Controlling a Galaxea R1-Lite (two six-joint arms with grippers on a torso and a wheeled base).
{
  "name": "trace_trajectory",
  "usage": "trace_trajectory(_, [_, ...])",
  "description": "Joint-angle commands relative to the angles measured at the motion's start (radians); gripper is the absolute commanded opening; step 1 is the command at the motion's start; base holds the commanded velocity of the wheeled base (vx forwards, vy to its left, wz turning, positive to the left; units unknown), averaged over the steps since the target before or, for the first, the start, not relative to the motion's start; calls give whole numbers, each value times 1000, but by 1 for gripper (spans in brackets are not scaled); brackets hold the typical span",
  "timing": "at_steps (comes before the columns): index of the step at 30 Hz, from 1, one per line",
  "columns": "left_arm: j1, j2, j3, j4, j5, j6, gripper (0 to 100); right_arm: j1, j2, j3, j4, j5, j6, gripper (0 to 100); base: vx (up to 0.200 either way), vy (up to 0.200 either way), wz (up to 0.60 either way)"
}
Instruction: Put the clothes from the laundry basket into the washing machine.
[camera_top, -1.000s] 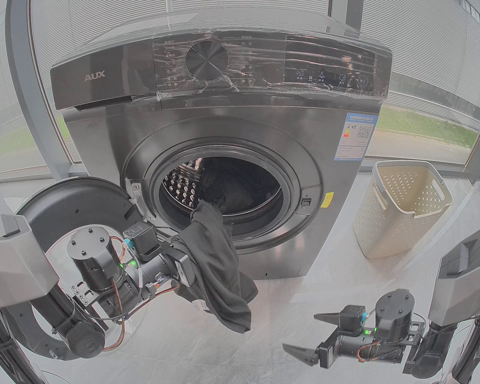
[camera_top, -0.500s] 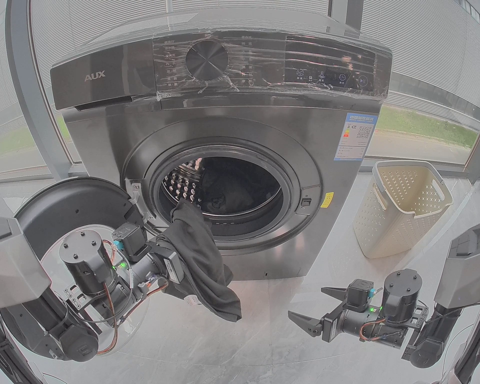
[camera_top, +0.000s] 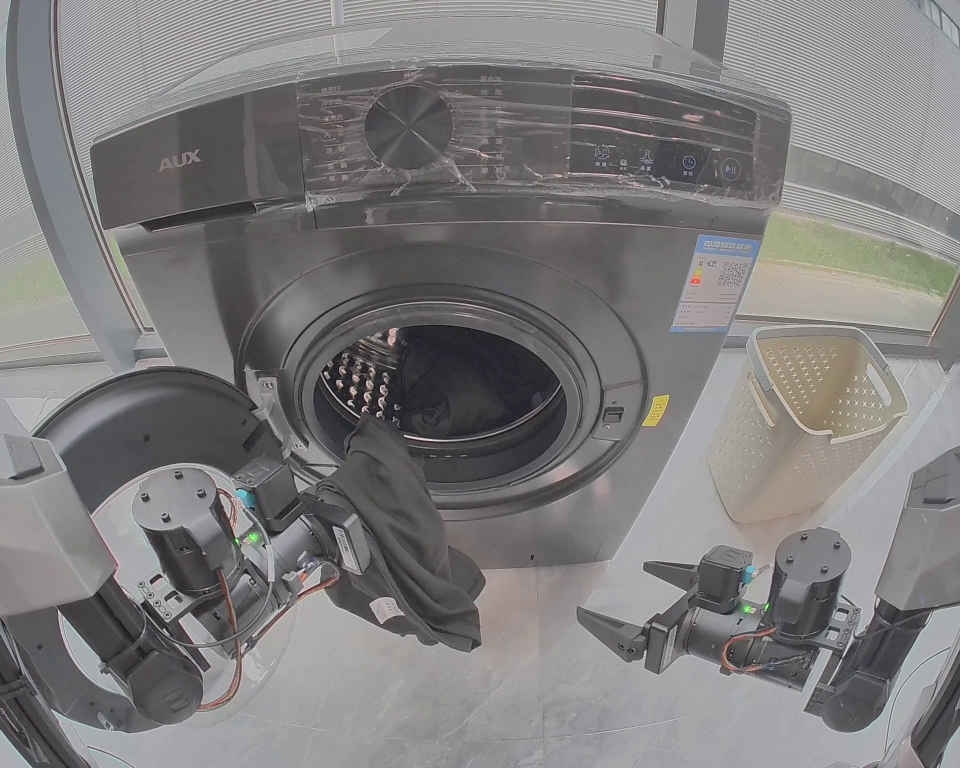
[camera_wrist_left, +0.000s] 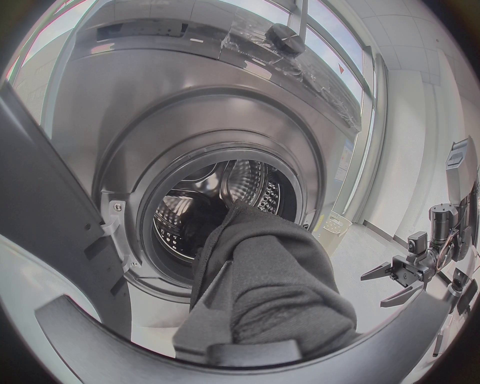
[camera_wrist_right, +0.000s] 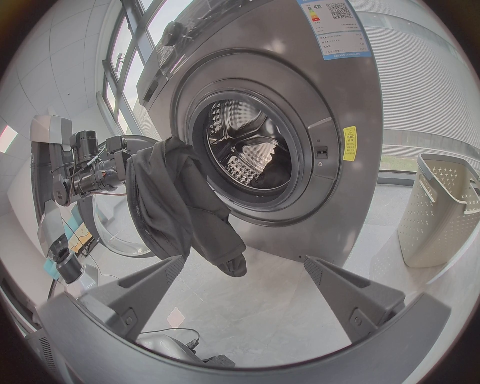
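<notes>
A dark grey fabric garment was clamped in the left gripper, lower left, for loading the silver washing machine; the right gripper was spread.

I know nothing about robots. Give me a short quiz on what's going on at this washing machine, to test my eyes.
1. True or false: the washing machine door is shut.
2. Fill in: the fingers of the right gripper are ____.
3. What holds the dark garment? A) the left gripper B) the right gripper C) neither

Key: 1 false; 2 open; 3 A.
</notes>
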Motion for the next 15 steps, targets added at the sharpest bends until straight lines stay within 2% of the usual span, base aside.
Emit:
trace_trajectory(1, [0, 12, -1, -8, 0, 0, 0, 4, -3, 0, 0, 1, 0, 100, 0, 0, 0])
trace_trajectory(3, [2, 20, -3, -8, -1, 0, 0, 6, -3, 0, 0, 1, 0, 100, 0, 0, 0])
trace_trajectory(9, [2, 25, -6, -8, 0, 0, 0, 14, -5, 3, 0, -1, 0, 100, 200, 0, 0])
trace_trajectory(15, [-1, 26, -3, -8, 6, 0, 0, 15, -6, 8, 0, -1, 0, 100, 0, 0, 0])
